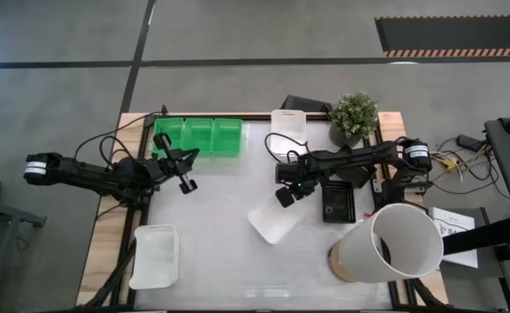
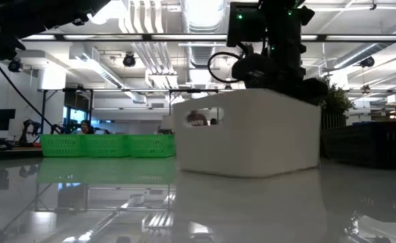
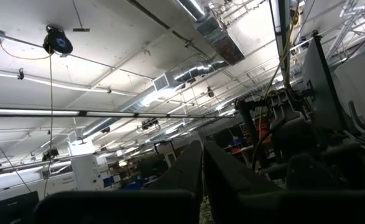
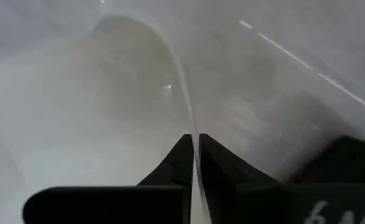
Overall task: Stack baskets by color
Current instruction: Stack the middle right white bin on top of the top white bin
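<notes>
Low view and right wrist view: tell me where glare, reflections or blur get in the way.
Low view: the glossy table mirrors the ceiling lights and the green baskets; the near tabletop is soft. Right wrist view: the white basket wall fills the left of the frame, hazy, with a streak of glare; the right hand is pinched on its rim.

A white-topped table (image 1: pixel 211 187) is seen from directly above. A row of green baskets (image 1: pixel 198 136) is placed along the far edge, left of centre. One white basket (image 1: pixel 155 256) is set at the near left corner, another white basket (image 1: pixel 274 222) is positioned at mid-table, and a third (image 1: pixel 288 122) is located at the far edge. A black basket (image 1: pixel 338 202) is placed just beside the large white cylinder (image 1: pixel 392 246). A potted plant (image 1: pixel 353 116) is located at the far right. The left gripper (image 1: pixel 185 172) is held near the green baskets. The right gripper (image 1: pixel 287 195) is positioned at the far rim of the mid-table basket.
</notes>
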